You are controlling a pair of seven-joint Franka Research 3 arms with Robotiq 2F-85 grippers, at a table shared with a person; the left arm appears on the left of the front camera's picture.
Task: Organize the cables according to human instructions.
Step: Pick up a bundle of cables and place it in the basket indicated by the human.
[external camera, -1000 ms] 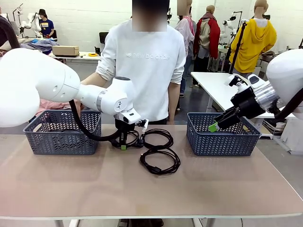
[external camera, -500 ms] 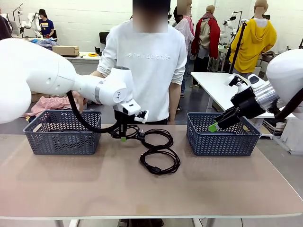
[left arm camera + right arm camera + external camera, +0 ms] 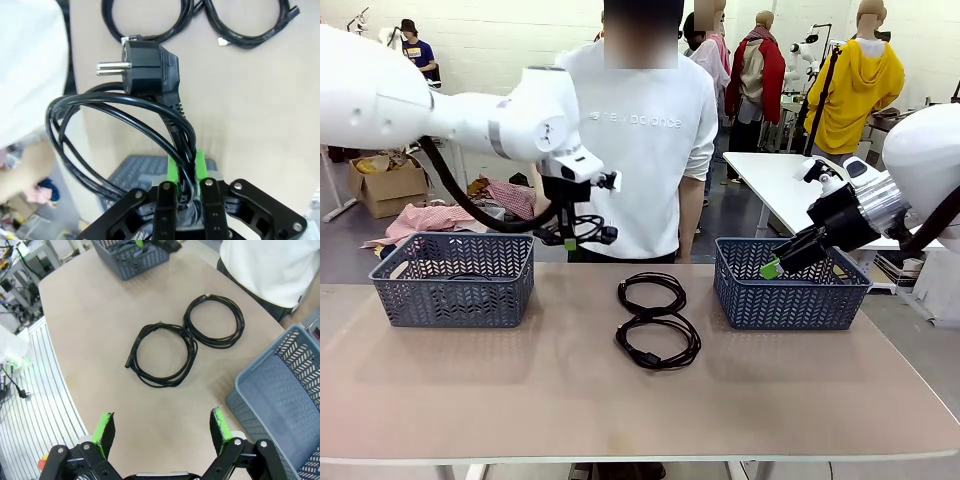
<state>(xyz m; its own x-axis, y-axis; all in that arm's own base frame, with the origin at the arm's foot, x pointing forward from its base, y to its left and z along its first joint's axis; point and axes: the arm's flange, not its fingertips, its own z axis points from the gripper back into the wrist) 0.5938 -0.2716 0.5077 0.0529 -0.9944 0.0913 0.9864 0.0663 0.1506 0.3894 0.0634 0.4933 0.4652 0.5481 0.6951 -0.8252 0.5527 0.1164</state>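
Note:
My left gripper [image 3: 570,241] hangs above the table's far edge, between the left basket and the person, shut on a coiled black cable [image 3: 584,227]. In the left wrist view the green pads [image 3: 172,170] pinch that cable [image 3: 120,107], and its plug [image 3: 145,67] dangles free. Two more coiled cables lie side by side at the table's middle, one farther [image 3: 652,293] and one nearer [image 3: 658,342]. They also show in the right wrist view [image 3: 215,320] [image 3: 162,355]. My right gripper [image 3: 772,268] hovers open over the right basket's left rim, its fingers [image 3: 105,427] wide apart and empty.
A grey-blue basket [image 3: 455,285] stands at the far left and a matching one [image 3: 790,295] at the far right. A person in a white sweatshirt [image 3: 640,150] stands at the far edge behind the cables. The near half of the table is bare.
My left gripper has risen from the table beside the two lying coils, carrying its cable up and slightly left. The right arm has not moved.

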